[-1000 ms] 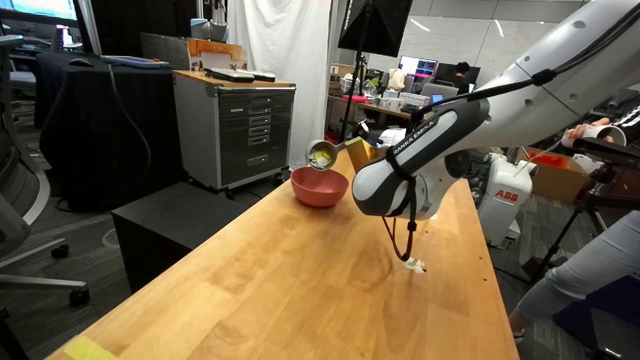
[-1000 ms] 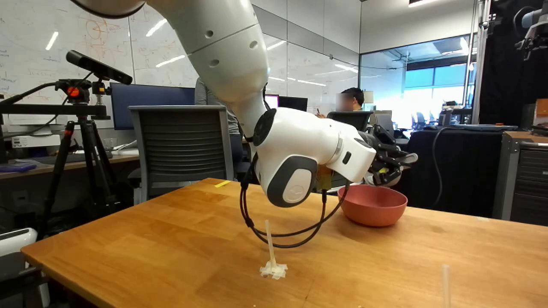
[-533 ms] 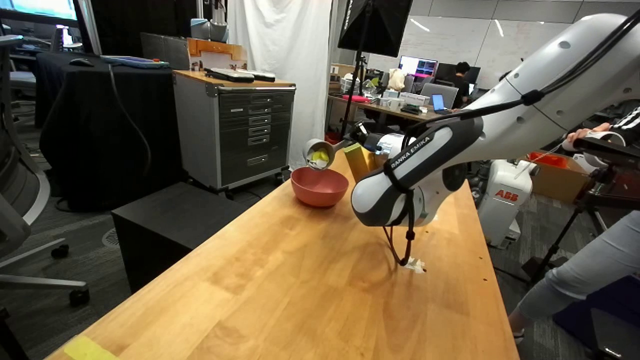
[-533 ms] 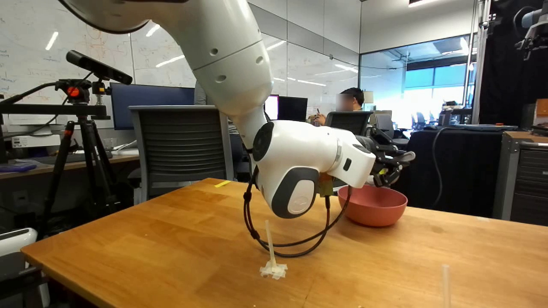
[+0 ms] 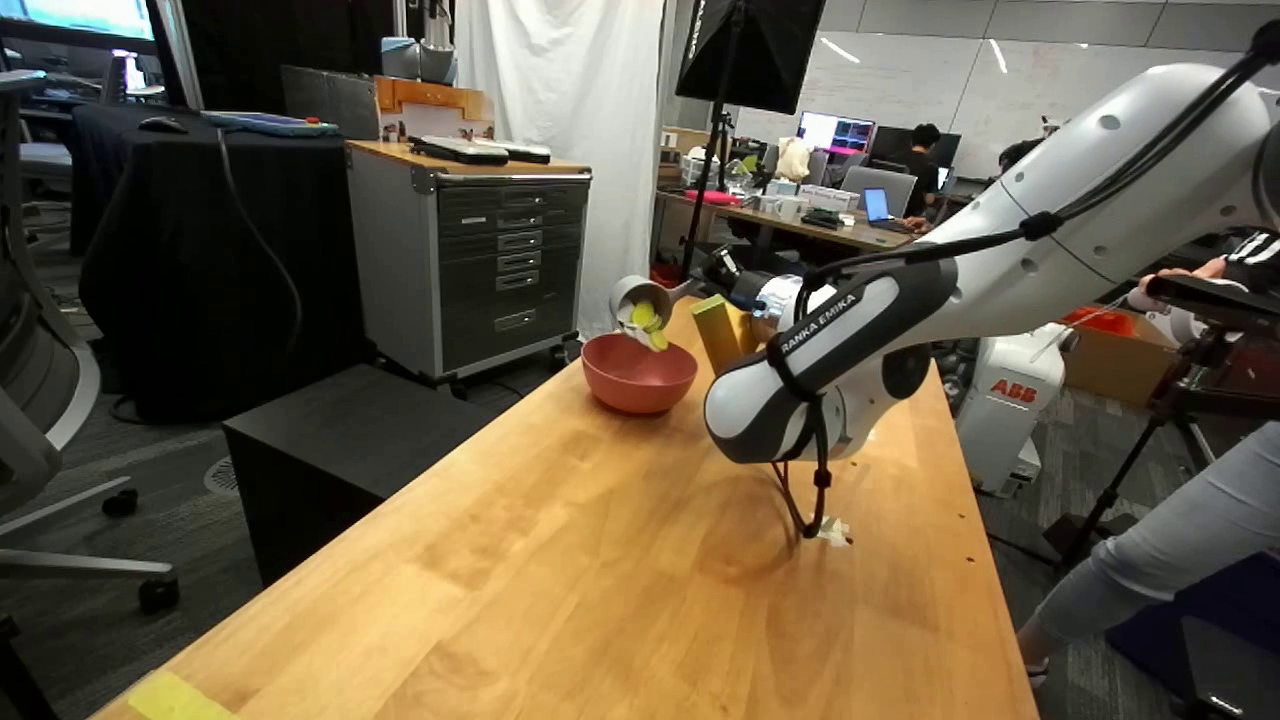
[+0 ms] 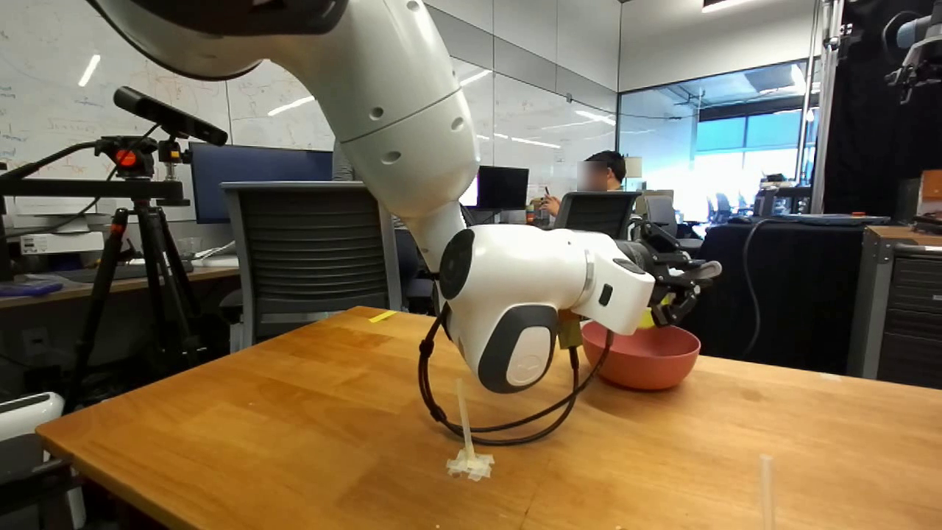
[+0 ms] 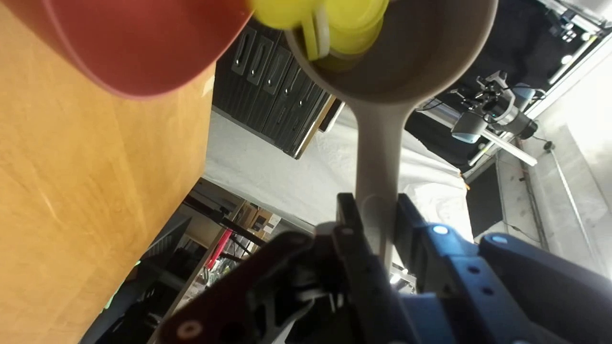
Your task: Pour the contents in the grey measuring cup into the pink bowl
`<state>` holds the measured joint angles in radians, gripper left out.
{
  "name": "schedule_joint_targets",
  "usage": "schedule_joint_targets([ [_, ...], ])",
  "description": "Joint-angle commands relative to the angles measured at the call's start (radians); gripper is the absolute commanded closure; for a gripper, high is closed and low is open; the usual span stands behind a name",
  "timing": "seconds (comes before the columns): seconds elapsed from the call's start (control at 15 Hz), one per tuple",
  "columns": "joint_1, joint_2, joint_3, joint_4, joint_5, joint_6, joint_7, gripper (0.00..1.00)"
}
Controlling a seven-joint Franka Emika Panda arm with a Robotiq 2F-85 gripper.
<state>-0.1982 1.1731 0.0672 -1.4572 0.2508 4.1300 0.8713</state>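
Pour begun, I judge: my gripper (image 7: 376,206) is closed on the handle (image 7: 379,153) of the cup (image 7: 423,55), which is tipped above the bowl (image 5: 638,380) with yellow bits (image 5: 645,319) spilling out (can't see if any have landed), so grasp and placement look done, emptying left.

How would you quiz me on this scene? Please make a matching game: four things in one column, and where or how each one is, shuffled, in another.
Column one
1. black two-fingered gripper
2. grey round measuring cup
3. round pink-red bowl
4. round yellow pieces

Column two
A. standing on the light-brown wooden table
B. partly past the cup's rim
C. closed on a slim grey handle
D. tipped, open mouth toward the bowl

Pairs: 1-C; 2-D; 3-A; 4-B
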Motion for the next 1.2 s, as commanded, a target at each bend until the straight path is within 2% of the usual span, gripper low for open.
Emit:
schedule_joint_targets([
  [0.0, -0.025, 0.057, 0.024, 0.078, -0.055, 0.066, -0.026, 0.94],
  [0.47, -0.031, 0.093, 0.023, 0.123, -0.090, 0.113, -0.028, 0.94],
  [1.13, -0.047, 0.168, 0.017, 0.255, -0.125, 0.131, -0.054, 0.94],
])
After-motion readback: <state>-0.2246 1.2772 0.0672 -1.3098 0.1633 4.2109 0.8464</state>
